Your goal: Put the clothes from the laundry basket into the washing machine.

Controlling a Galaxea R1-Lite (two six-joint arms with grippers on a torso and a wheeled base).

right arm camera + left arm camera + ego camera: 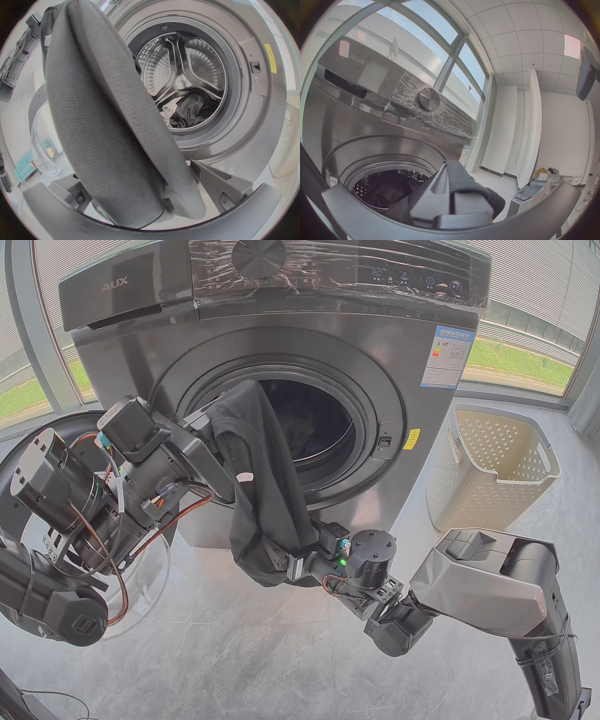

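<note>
Grey tile flr (250,665), windows (544,284) behind washer (375,340)

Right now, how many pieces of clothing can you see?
2, at least. One dark garment hangs from the left tool before the washing machine, lower end at the right tool. A dark bundle lies in the drum; it may hide more.

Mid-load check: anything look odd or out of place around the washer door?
Yes. The dark garment hangs outside the drum, across its left rim, its top pinched in the left gripper and its bottom bunched at the right gripper. Nothing else stands out.
</note>
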